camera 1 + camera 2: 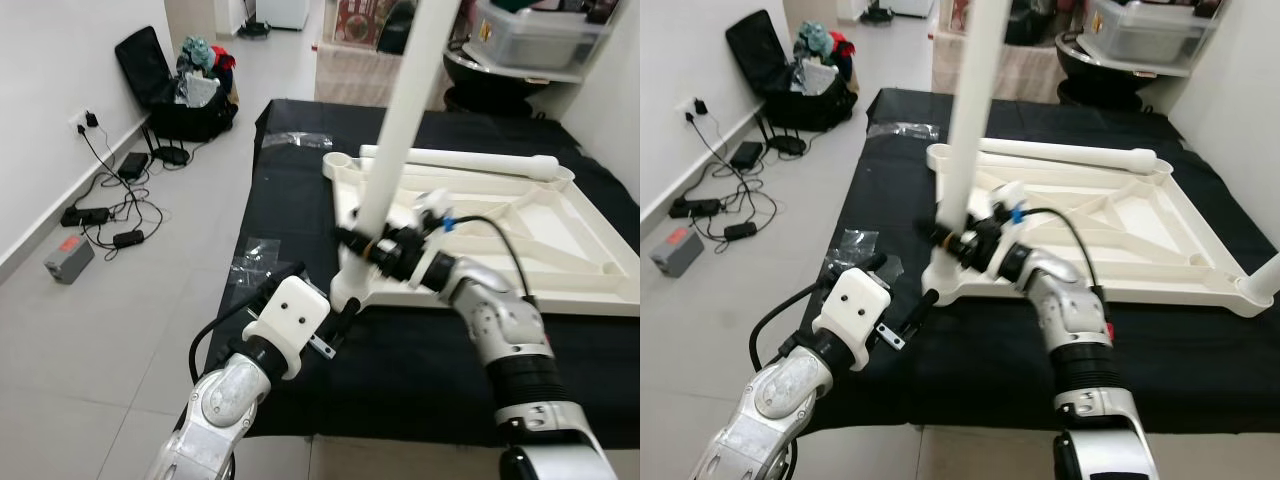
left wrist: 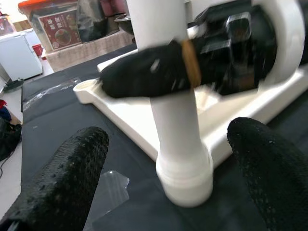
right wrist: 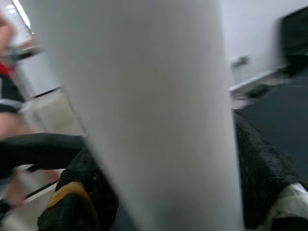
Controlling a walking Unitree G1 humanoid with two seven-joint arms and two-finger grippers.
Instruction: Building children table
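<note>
— Where's your left tool (image 1: 335, 318)?
— Yours hangs spread apart just beside the corner socket (image 1: 347, 290), touching nothing.
— And the right tool (image 1: 365, 243)?
— Clamped on the upright white leg (image 1: 400, 120) standing in the upturned tabletop (image 1: 560, 235) on black cloth (image 1: 400, 370).

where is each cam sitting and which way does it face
Left eye view: head, looking down at upturned white tabletop on black cloth; both arms show.
Right eye view: same scene, shifted.
Left wrist view: along open left gripper at upright leg.
Right wrist view: right gripper clamps that leg, which all views share.
</note>
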